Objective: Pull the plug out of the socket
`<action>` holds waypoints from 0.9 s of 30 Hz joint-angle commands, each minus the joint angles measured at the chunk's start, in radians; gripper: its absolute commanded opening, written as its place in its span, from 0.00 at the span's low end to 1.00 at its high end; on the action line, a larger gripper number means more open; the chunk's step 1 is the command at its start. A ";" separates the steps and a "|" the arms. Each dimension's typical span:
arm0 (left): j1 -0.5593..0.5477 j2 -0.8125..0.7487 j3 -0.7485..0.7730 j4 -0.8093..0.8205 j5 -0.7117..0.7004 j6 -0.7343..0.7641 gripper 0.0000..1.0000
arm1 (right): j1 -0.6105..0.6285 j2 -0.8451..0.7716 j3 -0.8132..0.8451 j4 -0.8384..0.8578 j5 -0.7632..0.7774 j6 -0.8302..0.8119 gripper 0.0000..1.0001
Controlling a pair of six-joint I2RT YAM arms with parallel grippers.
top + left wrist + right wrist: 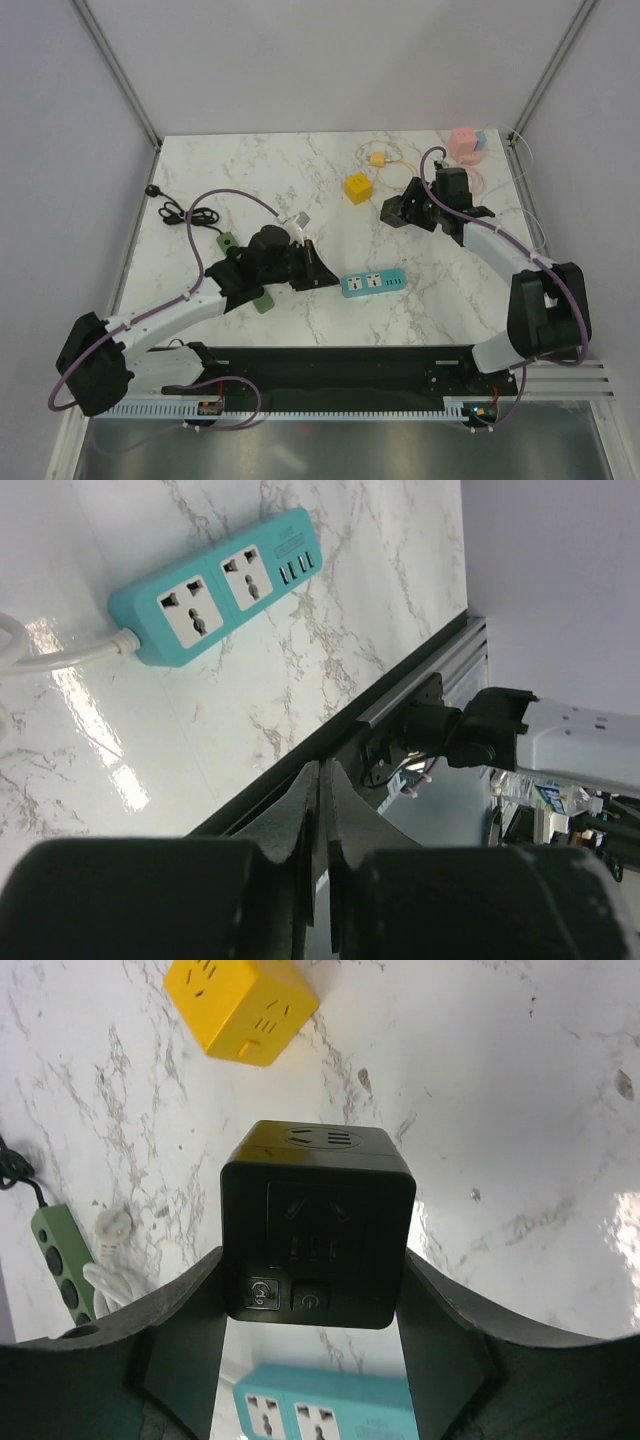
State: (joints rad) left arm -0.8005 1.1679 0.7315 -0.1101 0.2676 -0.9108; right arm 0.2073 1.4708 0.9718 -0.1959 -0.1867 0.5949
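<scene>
Two robot arms reach over a white marble table [300, 160]. The right gripper [315, 1260] grasps a black cube socket [318, 1190], one finger pressed against each side, right of centre and toward the far side; the cube is held clear of the table. A yellow cube socket [358, 187] sits just left of it, apart from it. The left gripper [319, 775] is clenched to a thin slit with nothing between its fingers, and hangs left of centre. Just right of it, near the middle of the table, a teal power strip [375, 283] lies flat with its outlets facing up and a white cord leaving one end. A white plug [297, 216] lies loose on the table just beyond the left gripper. A green power strip [60, 1260] lies partly under the left arm, and a black cable [185, 212] is coiled at the far left.
</scene>
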 commanded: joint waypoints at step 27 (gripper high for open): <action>0.001 -0.758 -0.185 -0.482 0.001 -0.155 0.35 | -0.071 0.364 0.334 -0.043 -0.102 -0.124 0.98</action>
State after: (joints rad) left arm -0.8005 0.4686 0.5709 -0.5537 0.2405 -0.9833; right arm 0.1379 1.8786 1.2541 -0.1326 -0.3302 0.5499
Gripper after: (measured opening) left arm 0.317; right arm 0.969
